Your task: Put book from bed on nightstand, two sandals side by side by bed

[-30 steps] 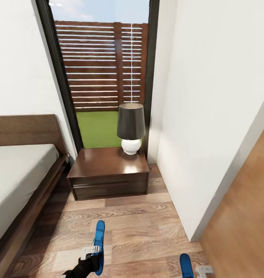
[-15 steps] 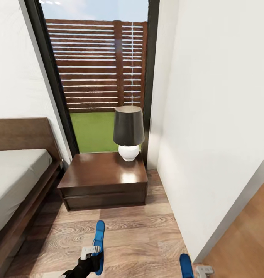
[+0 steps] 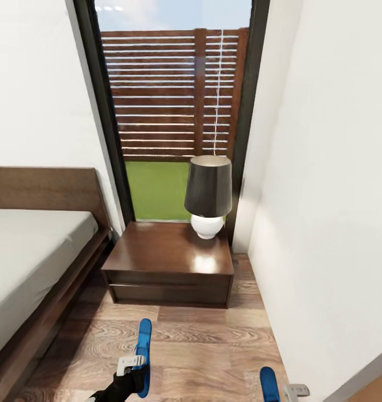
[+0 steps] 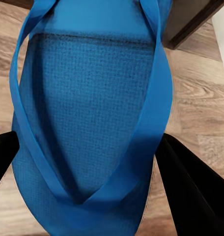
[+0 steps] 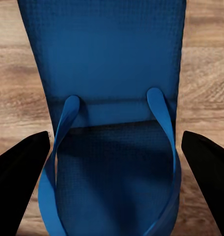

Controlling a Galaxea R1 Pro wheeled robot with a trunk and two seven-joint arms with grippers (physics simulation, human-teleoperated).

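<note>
Beside the bed: you face the nightstand (image 3: 168, 262), with the bed (image 3: 34, 251) at your left and a white wall at your right.
Sandals: you carry both, one in each hand, low over the plank floor (image 3: 208, 346).
Left sandal (image 3: 143, 357): it stands on edge in the head view; in the left wrist view its blue sole and straps lie between the dark fingers (image 4: 190, 187).
Right sandal (image 3: 269, 385): its blue tip pokes up at the frame's lower edge, with the sole running between the fingers (image 5: 18, 167) in the right wrist view.
Left hand (image 3: 129, 375): closed on its sandal, fingers pressed at both edges of the sole.
Right hand (image 5: 112, 196): set around its sandal, fingers just off the sole's edges; it seems to hold, but contact is hard to confirm.
Handling: judge these as light, thin and flexible foam, so they will bend and may flop or twist on release; the textured sole should grip well.
Hold: keep to the sole's edges, clear of the soft straps, which would give.
Book: not among what you see now; the visible mattress is bare.
Count: two sandals, one nightstand, one lamp (image 3: 209, 195) on its top, one bed.
</note>
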